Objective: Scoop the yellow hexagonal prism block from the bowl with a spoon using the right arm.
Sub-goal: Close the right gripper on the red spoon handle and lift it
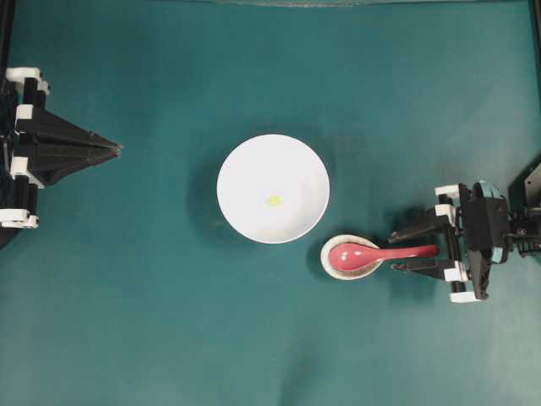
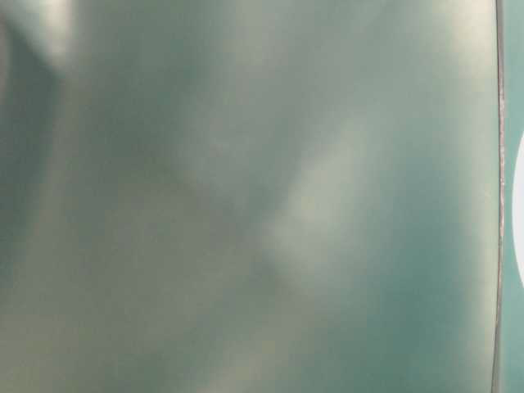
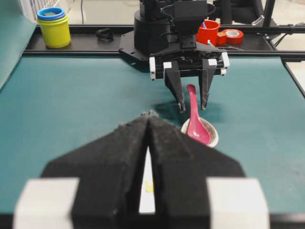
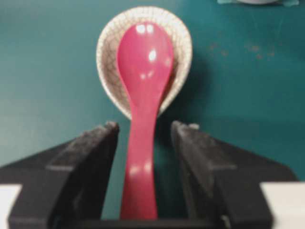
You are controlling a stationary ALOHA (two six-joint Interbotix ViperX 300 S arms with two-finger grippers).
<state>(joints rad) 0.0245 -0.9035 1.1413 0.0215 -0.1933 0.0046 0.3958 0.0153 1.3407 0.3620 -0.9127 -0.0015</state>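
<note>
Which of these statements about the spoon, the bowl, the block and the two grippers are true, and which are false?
1. The spoon rests with its scoop in the small speckled dish. True.
2. The yellow block lies in the spoon's scoop. False: it lies in the white bowl.
3. The right gripper is clamped on the handle. False: its jaws stand open on either side of the handle.
4. The left gripper is shut and holds nothing. True.
5. The bowl stands to the right of the dish in the overhead view. False: left.

Tiny yellow block (image 1: 273,200) sits mid white bowl (image 1: 245,161) near table centre; pink spoon (image 1: 372,254) scoop apparently rests in a small dish beside it.
</note>
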